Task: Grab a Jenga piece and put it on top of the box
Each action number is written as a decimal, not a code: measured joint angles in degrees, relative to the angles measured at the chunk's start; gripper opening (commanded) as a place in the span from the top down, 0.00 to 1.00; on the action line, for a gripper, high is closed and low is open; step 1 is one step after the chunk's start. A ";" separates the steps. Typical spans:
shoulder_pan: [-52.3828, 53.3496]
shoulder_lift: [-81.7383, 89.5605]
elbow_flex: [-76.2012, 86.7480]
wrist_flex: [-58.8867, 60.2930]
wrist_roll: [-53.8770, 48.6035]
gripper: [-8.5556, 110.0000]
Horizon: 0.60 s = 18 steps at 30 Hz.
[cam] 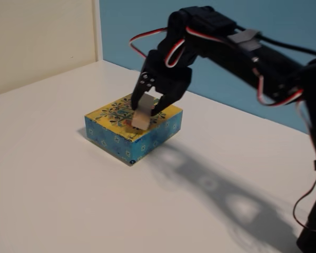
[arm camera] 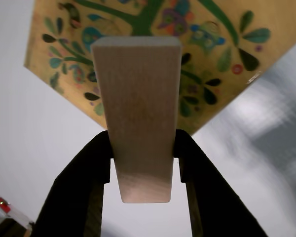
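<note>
The box (cam: 118, 126), yellow on top with a tree-and-flower pattern and blue sides, lies on the white table. My black gripper (cam: 146, 109) hangs over its top, shut on a plain tan Jenga piece (cam: 141, 117) held upright, its lower end at or just above the box top. In the wrist view the Jenga piece (arm camera: 138, 113) stands between the two dark fingers (arm camera: 91, 168), pinched on both long sides by my gripper (arm camera: 142, 153), with the box's yellow top (arm camera: 222, 54) right behind it. Whether the block touches the box is unclear.
The white table (cam: 52, 200) spreads around the box on all sides. A cream wall (cam: 37, 37) and a blue wall (cam: 137, 21) rise at the back. The arm with its cables (cam: 263, 63) reaches in from the right and casts a shadow (cam: 221, 195) on the table.
</note>
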 measured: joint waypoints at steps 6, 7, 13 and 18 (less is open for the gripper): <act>0.70 -5.54 -10.55 5.36 -0.35 0.93; 0.70 -5.71 -10.81 5.36 -0.53 0.93; 0.53 -7.29 -12.48 5.36 -1.32 0.93; 0.53 -9.40 -14.77 5.36 -1.49 0.93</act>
